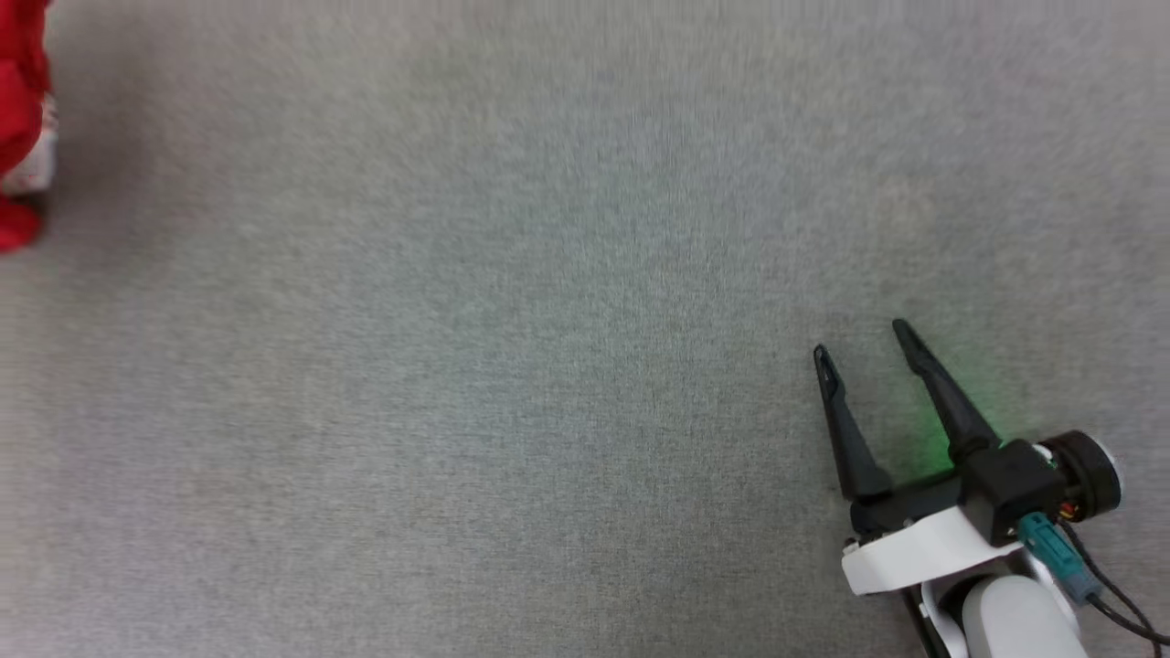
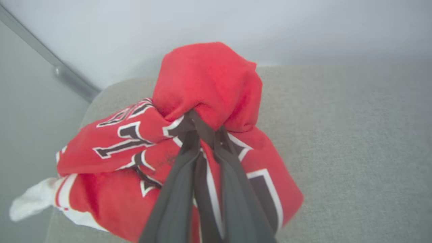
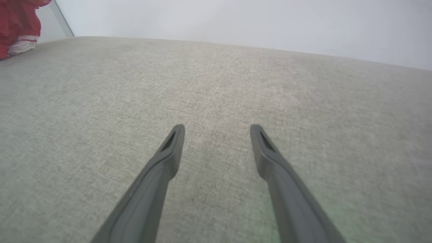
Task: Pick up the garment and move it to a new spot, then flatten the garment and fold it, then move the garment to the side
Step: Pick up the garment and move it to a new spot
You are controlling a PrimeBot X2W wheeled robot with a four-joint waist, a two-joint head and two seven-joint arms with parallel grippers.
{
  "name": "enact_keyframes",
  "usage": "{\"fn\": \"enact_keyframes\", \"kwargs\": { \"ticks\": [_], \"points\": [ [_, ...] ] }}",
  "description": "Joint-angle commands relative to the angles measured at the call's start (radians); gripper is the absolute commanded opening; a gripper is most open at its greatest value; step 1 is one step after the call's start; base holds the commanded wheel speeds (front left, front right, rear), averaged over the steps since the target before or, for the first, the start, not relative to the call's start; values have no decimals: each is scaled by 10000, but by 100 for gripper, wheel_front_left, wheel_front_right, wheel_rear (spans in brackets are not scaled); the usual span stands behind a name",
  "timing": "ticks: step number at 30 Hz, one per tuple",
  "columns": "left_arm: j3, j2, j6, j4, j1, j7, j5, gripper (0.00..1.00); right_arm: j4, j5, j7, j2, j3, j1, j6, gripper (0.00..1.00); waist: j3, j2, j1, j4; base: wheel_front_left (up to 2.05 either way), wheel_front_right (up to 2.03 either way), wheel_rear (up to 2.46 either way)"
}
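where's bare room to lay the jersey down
The grey surface is bare across the stretch between the garment at the head view's left edge and the right gripper at lower right. Crowded only where the left gripper pinches the bunched garment.

A wide grey woven fabric surface (image 1: pixel 548 320) spreads across the head view, softly and evenly lit, with a faint green glow (image 1: pixel 941 420) on the weave at lower right. In the wrist views, a plain pale wall (image 3: pixel 236 17) rises behind it. The surface's corner is rounded, and a grey metal strip (image 2: pixel 64 72) runs diagonally past it.
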Motion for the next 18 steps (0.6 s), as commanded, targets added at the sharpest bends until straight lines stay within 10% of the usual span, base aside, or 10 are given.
{"fn": "enact_keyframes", "kwargs": {
  "ticks": [1, 18],
  "points": [
    [-105, 96, -11, -145, 93, -493, 124, 0, 80, 60, -14, -27, 30, 87, -13, 100, -982, 0, -2, 68, 0, 0, 0],
    [-1195, -1210, 348, -2627, 123, -4221, 2007, 0, 471, 738, -14, 48, -162, 649, -12, 100, -3419, 0, -2, -447, 0, 0, 0]
  ]
}}
